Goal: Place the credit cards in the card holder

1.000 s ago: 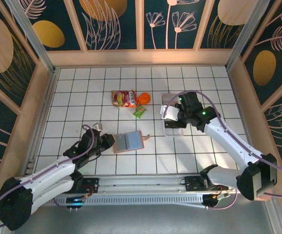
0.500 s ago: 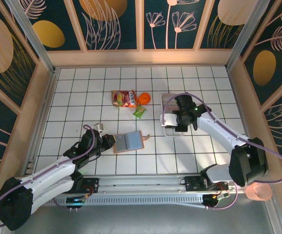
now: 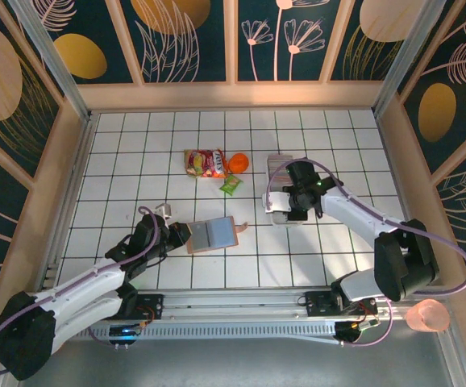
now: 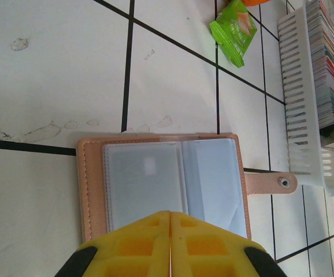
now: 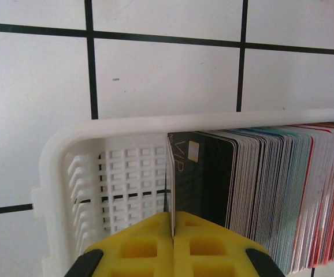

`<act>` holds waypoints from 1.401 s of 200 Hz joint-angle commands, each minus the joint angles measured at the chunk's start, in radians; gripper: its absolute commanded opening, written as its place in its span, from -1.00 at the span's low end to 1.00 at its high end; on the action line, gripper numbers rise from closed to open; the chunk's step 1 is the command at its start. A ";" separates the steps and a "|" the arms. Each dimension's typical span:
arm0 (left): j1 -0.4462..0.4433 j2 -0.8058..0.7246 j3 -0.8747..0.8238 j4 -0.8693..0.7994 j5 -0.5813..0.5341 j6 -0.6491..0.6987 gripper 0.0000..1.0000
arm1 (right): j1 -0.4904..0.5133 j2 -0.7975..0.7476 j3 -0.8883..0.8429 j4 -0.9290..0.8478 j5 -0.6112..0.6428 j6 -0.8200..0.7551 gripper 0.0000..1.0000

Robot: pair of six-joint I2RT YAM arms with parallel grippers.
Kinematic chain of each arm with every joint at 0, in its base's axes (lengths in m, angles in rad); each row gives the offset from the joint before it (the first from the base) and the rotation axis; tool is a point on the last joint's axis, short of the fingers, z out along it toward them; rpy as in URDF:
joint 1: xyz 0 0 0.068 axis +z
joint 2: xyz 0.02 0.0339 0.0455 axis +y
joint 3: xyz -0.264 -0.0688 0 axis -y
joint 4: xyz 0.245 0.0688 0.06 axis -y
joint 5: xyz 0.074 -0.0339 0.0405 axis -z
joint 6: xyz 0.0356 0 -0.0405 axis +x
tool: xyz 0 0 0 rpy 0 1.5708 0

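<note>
At tray (image 5: 56, 167), right gripper (image 5: 171, 219) closed by credit cards (image 5: 271, 196), hold unclear; left gripper (image 4: 170, 218) closed over card holder (image 4: 91, 190).

Yellow fingers of the right gripper (image 5: 171, 231) closed together at bottom edge, thin card edge-on at their seam beside black card (image 5: 204, 173) marked VIP, credit cards (image 5: 282, 196) packed upright alongside, white slotted tray (image 5: 57, 173) enclosing them, white tiled table (image 5: 155, 75) beneath.
</note>
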 commanded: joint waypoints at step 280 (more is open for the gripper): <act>-0.005 0.006 -0.022 0.008 0.010 0.040 -0.85 | 0.022 0.027 -0.132 0.418 0.216 -0.141 0.36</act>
